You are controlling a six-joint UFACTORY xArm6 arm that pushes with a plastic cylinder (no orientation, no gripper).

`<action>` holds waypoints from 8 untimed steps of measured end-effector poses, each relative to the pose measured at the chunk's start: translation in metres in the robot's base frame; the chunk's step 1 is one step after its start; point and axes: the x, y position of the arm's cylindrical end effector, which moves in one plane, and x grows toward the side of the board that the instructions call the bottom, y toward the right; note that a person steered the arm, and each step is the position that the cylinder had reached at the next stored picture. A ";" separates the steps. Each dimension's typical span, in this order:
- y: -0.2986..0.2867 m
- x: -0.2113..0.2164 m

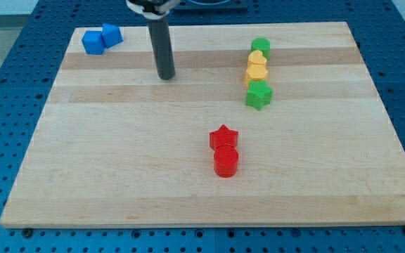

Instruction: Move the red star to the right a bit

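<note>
The red star [223, 136] lies a little below the middle of the wooden board [118, 183]. A red cylinder [226, 161] touches it on the view's bottom side. My tip [165, 76] rests on the board toward the view's top, well up and to the left of the red star, touching no block.
Two blue blocks [101, 38] sit together at the top left corner. At the upper right a column runs downward: a green cylinder [261, 46], a yellow block [257, 59], a yellow hexagon [256, 74] and a green star [259, 95].
</note>
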 end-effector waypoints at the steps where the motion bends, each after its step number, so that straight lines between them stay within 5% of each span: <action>1: 0.011 0.034; 3: 0.011 0.039; 6: 0.045 0.136; 8: 0.070 0.150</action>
